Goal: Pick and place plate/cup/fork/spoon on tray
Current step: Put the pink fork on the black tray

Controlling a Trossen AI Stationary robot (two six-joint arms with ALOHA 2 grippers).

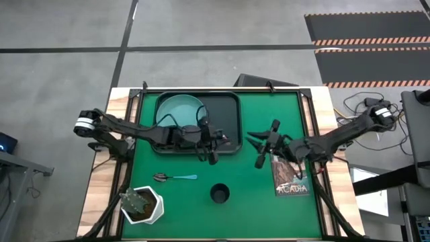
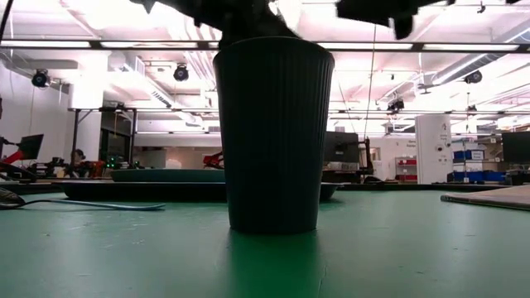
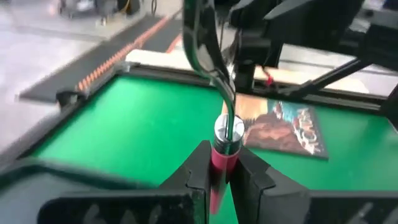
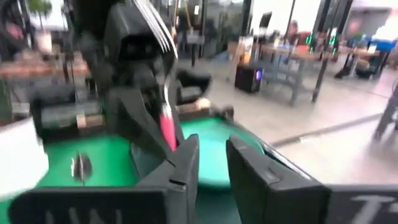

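My left gripper [image 1: 212, 143] is above the near right corner of the black tray [image 1: 228, 107], shut on the fork [image 3: 219, 93], whose silver tines point up. My right gripper [image 1: 257, 149] is open and empty just right of the tray, facing the left gripper; its wrist view shows the fork's pink handle [image 4: 166, 132]. The teal plate [image 1: 180, 111] lies in the tray's left half. The blue-handled spoon [image 1: 173, 177] lies flat on the green mat. The dark cup [image 1: 220, 193] stands upright near the front. My left gripper pinches the fork's pink handle [image 3: 221, 160] between its two fingers, just behind the silver collar. The fork stands upright across the fingertips, neck and tines up. It is lifted clear of the tray and mat.
A white plant pot [image 1: 141, 205] stands at the near left corner. A book [image 1: 291, 176] lies on the mat at the right, under my right arm. In the low view the cup [image 2: 273, 136] stands close in front, with the tray [image 2: 124, 190] behind it.
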